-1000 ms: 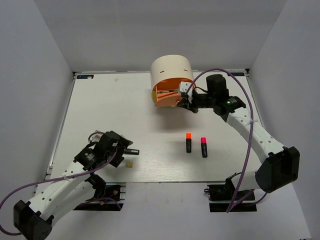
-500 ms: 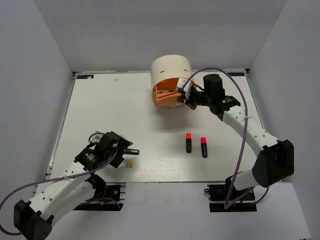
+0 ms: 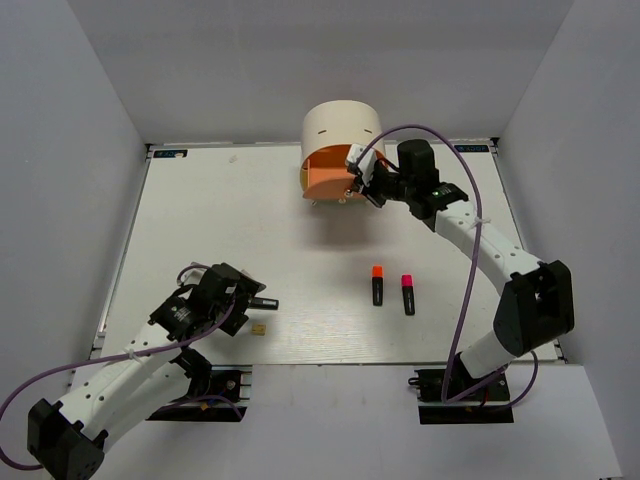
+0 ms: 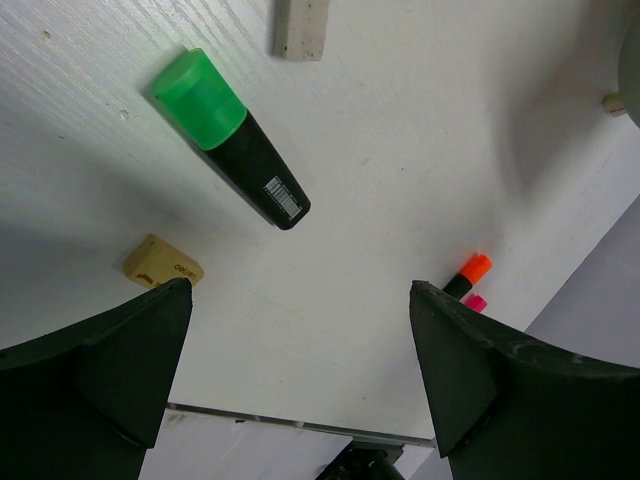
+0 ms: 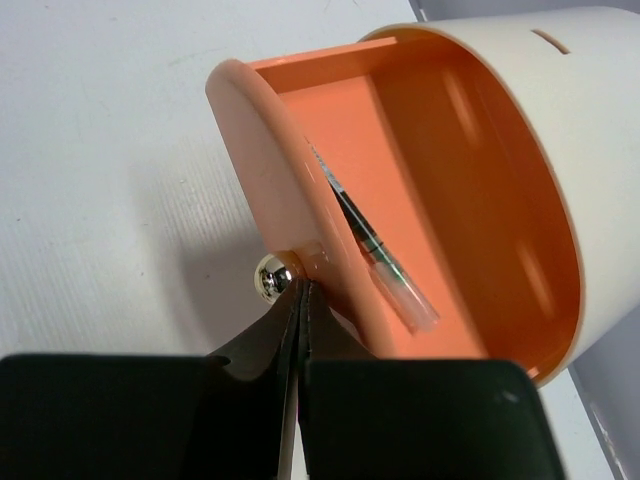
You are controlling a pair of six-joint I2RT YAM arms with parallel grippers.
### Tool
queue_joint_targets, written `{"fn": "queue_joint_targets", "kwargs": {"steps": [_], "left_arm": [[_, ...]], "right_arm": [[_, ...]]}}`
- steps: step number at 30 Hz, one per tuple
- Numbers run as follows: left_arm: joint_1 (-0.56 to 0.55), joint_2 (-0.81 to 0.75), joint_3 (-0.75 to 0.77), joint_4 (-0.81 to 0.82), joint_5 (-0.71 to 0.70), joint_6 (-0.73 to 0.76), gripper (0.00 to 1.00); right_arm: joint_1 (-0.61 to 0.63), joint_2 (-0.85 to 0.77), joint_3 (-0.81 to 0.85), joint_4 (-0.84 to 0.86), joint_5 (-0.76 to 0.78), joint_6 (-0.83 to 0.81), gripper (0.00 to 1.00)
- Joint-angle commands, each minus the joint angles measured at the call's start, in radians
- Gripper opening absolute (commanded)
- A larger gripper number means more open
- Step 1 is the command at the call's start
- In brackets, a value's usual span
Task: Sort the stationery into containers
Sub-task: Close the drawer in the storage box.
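The cream half-cylinder unit [image 3: 340,125] stands at the back of the table, its peach-orange drawer [image 5: 275,165] partly out. A thin dark-green pen [image 5: 375,250] lies inside the drawer. My right gripper [image 5: 302,285] is shut, its tips pressed against the drawer front just behind the round knob [image 5: 272,275]. My left gripper [image 4: 300,330] hangs open over the table with nothing between its fingers. Beyond it lie a green-capped highlighter [image 4: 232,140], a tiny tan block [image 4: 163,263] and a white eraser [image 4: 301,25].
An orange-capped highlighter [image 3: 377,284] and a pink-capped one [image 3: 408,293] lie side by side right of centre. The white table's front edge [image 4: 250,418] runs just below the left gripper. Grey walls enclose the table on three sides.
The right gripper has moved toward the cream unit, and the whole unit has slid back a little. The left arm has stayed still.
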Motion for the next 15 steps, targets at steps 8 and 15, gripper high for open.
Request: {"fn": "queue_joint_targets", "kwargs": {"steps": [8,15], "left_arm": [[0.003,0.007,0.0,0.019,0.004,-0.007,1.0],[0.003,0.007,0.0,0.019,0.004,-0.007,1.0]], "right_arm": [[-0.007,0.02,0.054,0.059,-0.008,-0.008,0.0],[-0.007,0.026,0.049,0.081,-0.005,0.002,0.0]]}}
